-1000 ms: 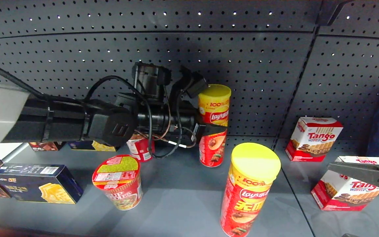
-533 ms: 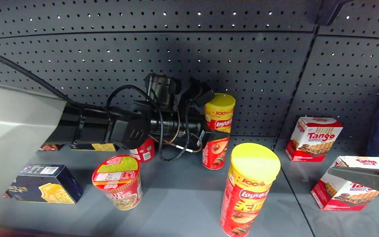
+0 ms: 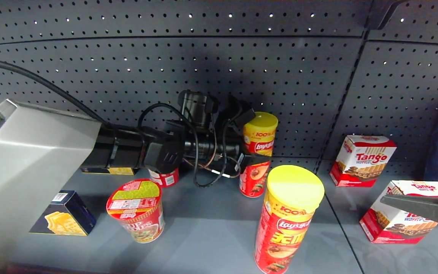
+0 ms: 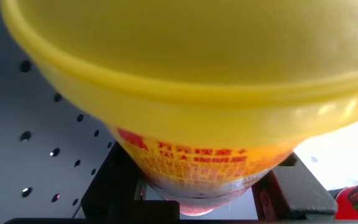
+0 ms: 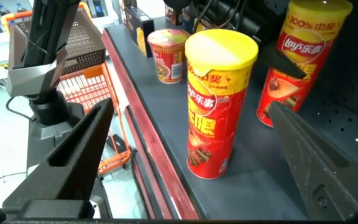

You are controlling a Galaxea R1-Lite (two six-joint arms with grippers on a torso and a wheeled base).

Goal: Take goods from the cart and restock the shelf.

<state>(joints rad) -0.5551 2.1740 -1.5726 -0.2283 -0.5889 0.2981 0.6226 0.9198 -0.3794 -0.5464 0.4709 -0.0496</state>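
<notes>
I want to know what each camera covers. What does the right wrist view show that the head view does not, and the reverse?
Only the right wrist view: the orange cart, lower than the shelf.
Only the head view: the rear wafer box and the nearer wafer box.
Both: the front chip can, the rear chip can gripped by the left hand, and the cup noodles.

On the shelf (image 3: 211, 236), front chip can (image 3: 285, 220) stands before rear chip can (image 3: 259, 152), noodle cup (image 3: 136, 210) left, wafer boxes (image 3: 361, 160) right.
</notes>
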